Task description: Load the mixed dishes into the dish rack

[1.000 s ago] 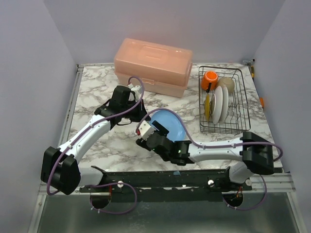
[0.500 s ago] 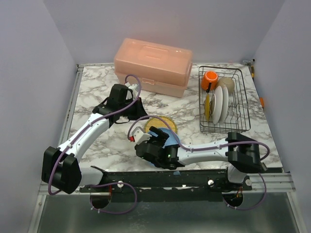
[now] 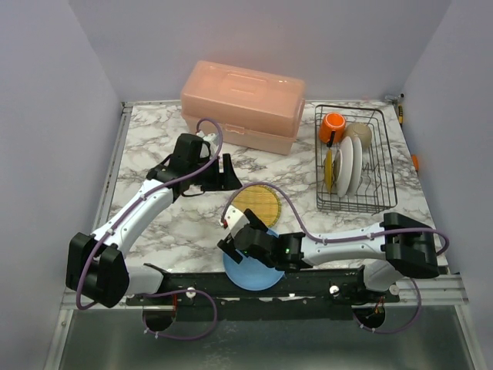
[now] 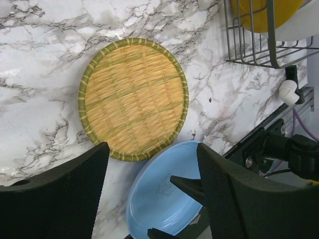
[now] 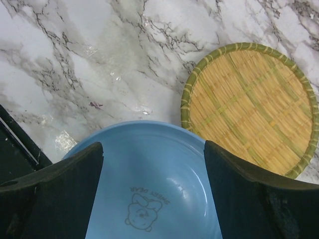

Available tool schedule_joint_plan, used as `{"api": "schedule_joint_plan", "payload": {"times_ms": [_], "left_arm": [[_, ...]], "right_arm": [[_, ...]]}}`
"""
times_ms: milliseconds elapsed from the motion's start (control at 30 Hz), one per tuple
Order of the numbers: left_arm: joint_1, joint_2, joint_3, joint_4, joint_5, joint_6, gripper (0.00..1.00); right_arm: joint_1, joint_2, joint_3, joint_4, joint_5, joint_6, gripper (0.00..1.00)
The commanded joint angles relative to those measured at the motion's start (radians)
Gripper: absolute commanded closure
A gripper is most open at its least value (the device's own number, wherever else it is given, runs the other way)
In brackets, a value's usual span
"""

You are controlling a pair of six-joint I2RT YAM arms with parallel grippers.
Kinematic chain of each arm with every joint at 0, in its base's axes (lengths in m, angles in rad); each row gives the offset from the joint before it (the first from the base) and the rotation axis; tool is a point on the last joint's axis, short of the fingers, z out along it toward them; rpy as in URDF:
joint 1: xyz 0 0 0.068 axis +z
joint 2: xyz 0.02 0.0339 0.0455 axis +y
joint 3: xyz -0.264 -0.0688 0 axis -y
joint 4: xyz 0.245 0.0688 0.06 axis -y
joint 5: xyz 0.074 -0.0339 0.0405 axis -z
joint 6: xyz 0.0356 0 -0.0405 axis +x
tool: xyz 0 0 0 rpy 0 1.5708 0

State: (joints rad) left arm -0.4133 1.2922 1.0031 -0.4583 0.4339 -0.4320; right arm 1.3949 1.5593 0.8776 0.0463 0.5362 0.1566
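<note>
The blue plate point(image 3: 246, 279) point(image 4: 159, 199) point(image 5: 159, 169) lies at the near edge of the table, partly over the black rail. My right gripper point(image 3: 240, 254) point(image 5: 153, 147) is open above its hollow, one finger on each side; I cannot tell whether the tips touch it. My left gripper point(image 3: 219, 173) point(image 4: 152, 149) hangs open and empty above the table, beside a round woven tray point(image 3: 258, 202) point(image 4: 132, 99). The black wire dish rack point(image 3: 381, 146) at the right holds an orange mug point(image 3: 333, 123), a cream bowl point(image 3: 359, 133), white plates point(image 3: 348, 166) and a yellow plate point(image 3: 330, 171).
A big pink lidded box point(image 3: 243, 100) stands at the back, left of the rack. The woven tray lies flat between the blue plate and the left gripper. The black rail runs along the table's near edge.
The blue plate has slid with my right gripper from the middle of the table to the near edge, uncovering the woven tray. My left gripper has opened.
</note>
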Motion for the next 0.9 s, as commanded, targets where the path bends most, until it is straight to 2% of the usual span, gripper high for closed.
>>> {"api": "schedule_joint_plan", "payload": {"times_ms": [0, 100, 300, 367, 467, 633, 733, 867], "left_arm": [[0.004, -0.018, -0.005, 0.0, 0.063, -0.112, 0.27], [0.004, -0.104, -0.06, 0.009, 0.074, -0.195, 0.26], [-0.018, -0.358, -0.344, 0.014, 0.049, -0.257, 0.28], [-0.076, -0.423, -0.405, -0.012, -0.006, -0.272, 0.29], [-0.219, -0.486, -0.458, -0.076, -0.165, -0.327, 0.3], [-0.341, -0.5, -0.516, -0.122, -0.375, -0.384, 0.32], [-0.378, -0.453, -0.549, -0.058, -0.38, -0.38, 0.34], [-0.419, -0.365, -0.558, 0.005, -0.404, -0.369, 0.44]], "right_arm": [[0.001, -0.06, -0.035, 0.025, -0.018, 0.096, 0.15], [0.001, -0.108, -0.079, 0.029, 0.015, 0.159, 0.15], [-0.001, -0.266, -0.171, -0.012, 0.094, 0.262, 0.11], [-0.002, -0.338, -0.209, -0.013, 0.114, 0.28, 0.09], [-0.007, -0.44, -0.258, -0.01, 0.143, 0.293, 0.06], [-0.008, -0.564, -0.302, -0.01, 0.148, 0.296, 0.05], [-0.008, -0.584, -0.317, -0.011, 0.145, 0.307, 0.05], [-0.008, -0.565, -0.316, -0.033, 0.129, 0.314, 0.05]]}}
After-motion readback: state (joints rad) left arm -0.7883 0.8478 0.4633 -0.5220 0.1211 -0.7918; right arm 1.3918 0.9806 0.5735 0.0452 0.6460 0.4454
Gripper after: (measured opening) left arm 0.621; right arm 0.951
